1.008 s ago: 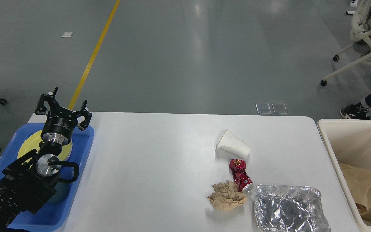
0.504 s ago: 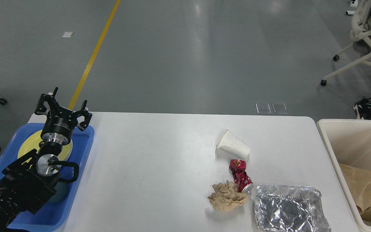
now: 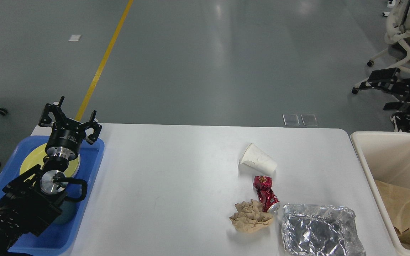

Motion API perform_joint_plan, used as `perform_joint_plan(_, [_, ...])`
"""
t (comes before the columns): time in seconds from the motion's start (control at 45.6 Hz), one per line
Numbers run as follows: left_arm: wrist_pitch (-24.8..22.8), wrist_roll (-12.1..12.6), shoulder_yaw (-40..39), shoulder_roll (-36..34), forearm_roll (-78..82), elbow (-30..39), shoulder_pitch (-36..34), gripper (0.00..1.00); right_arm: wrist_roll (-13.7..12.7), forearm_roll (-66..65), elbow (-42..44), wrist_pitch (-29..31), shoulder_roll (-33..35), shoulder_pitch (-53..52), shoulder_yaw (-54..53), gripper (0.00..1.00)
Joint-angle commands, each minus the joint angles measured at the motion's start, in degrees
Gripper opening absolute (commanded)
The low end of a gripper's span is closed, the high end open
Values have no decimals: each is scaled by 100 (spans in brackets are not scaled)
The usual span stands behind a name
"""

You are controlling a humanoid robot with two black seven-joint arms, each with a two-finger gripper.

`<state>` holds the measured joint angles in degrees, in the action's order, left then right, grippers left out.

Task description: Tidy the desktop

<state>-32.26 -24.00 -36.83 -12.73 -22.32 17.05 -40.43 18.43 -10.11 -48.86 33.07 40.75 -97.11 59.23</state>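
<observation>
Head view
Desktop: the white desktop fills the middle of the view, its far edge running left to right below the grey floor.
My left gripper: my left gripper hovers over the far end of the blue tray at the desktop's left side, fingers spread apart, nothing between them.
Tray contents: a yellow plate lies under my wrist; a teal cup sits nearer me, partly hidden by my arm.
My right gripper: in sight at the upper right, raised beyond the bin's far end.
Litter on the right half: a white paper cup lies on its side; just beside it a crushed red can; a crumpled brown paper ball touches the can's near end; a foil tray sits near the front edge.
Bin: a cream bin stands off the desktop's right edge, brown paper inside.
</observation>
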Motion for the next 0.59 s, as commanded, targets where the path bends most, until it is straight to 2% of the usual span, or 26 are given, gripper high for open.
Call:
perform_joint_plan(0.0, [0,1,0,-2,0,0,0,97,29,-61,-650,33,-111,44,-78,100])
perform_joint_plan(0.153, [0,1,0,-2,0,0,0,97,29,-61,-1187,-63,-374,114,-184,100])
perform_joint_plan(0.241, [0,1,0,-2,0,0,0,97,29,0,-1336,-379,-664,377,-140,100])
perform_joint_plan(0.373, [0,1,0,-2,0,0,0,97,21,35,-1390,-793,-893,755,-96,100])
perform_joint_plan(0.57, [0,1,0,-2,0,0,0,97,21,35,-1398,-864,-1112,1186,193,100])
